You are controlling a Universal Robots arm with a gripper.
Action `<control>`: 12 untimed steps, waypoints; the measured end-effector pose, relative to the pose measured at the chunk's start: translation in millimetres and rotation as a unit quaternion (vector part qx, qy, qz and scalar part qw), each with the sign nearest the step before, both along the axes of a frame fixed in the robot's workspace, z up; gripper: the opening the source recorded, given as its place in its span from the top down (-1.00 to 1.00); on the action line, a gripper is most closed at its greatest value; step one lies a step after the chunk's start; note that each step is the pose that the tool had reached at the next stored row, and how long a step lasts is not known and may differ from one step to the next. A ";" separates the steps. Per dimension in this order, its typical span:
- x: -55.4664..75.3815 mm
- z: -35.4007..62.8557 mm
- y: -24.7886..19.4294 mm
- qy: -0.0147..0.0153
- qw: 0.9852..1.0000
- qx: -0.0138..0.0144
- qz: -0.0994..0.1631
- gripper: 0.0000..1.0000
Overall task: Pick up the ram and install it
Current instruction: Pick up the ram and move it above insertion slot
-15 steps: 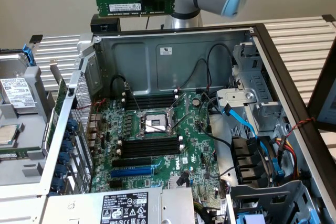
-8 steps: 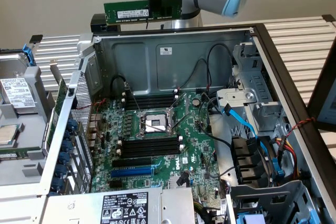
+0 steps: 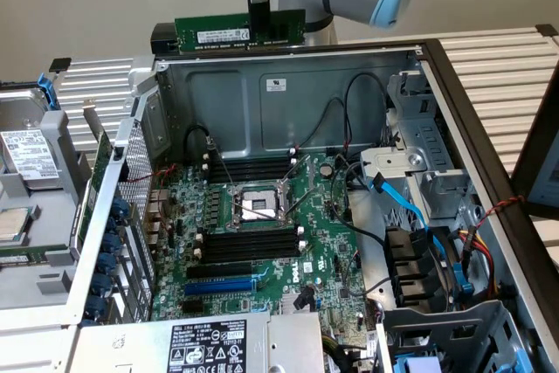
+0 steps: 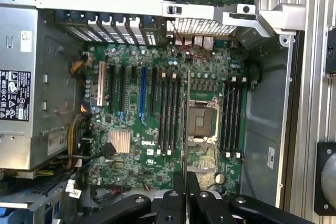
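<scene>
- The ram hangs in the air above the far wall of the open computer case, well clear of the motherboard below.
- We see the gripper coming down from above, its fingers pressed together on the ram. It pinches the stick by its upper edge, close to the middle of its length.
- The stick stands on edge, with the white label facing the near side. Its long axis runs level from the exterior view's left to the exterior view's right.
- That axis lies parallel, as far as we can judge, to the empty black memory slots on the board. These sit in two banks, one on the far side and one on the near side of the processor socket.
- From the wrist view we look straight down the ram, which shows edge-on as a thin line. The line crosses the board between one bank of slots and the socket, running the same way as the slots but not over any one of them.
- The blue expansion slot lies nearer to us than the slots and is apart from the work.
- We judge the pick-up done. The ram is in no slot yet, and all the slots look empty.
</scene>
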State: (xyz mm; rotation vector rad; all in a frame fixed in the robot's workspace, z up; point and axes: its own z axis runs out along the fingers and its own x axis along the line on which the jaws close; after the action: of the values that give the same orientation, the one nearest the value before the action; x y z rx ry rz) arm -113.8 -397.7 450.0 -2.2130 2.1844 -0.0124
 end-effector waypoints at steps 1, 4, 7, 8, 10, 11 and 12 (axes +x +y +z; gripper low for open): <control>0.0 -1.2 -0.7 0.000 1.000 0.000 -0.002 0.73; 0.0 -6.1 -1.1 0.000 1.000 0.000 -0.009 0.73; 0.0 -11.5 -1.3 0.000 1.000 0.000 -0.015 0.73; 0.0 -13.5 -1.3 0.000 1.000 0.000 -0.017 0.73; 0.2 -17.1 -1.3 0.000 1.000 0.000 -0.019 0.73; 0.4 -18.9 -1.4 0.000 1.000 0.000 -0.021 0.73; 0.5 -20.8 -1.4 0.000 1.000 0.000 -0.021 0.73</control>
State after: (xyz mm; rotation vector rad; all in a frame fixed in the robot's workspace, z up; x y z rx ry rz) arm -113.3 -399.1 429.3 -2.1657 2.2315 -0.0135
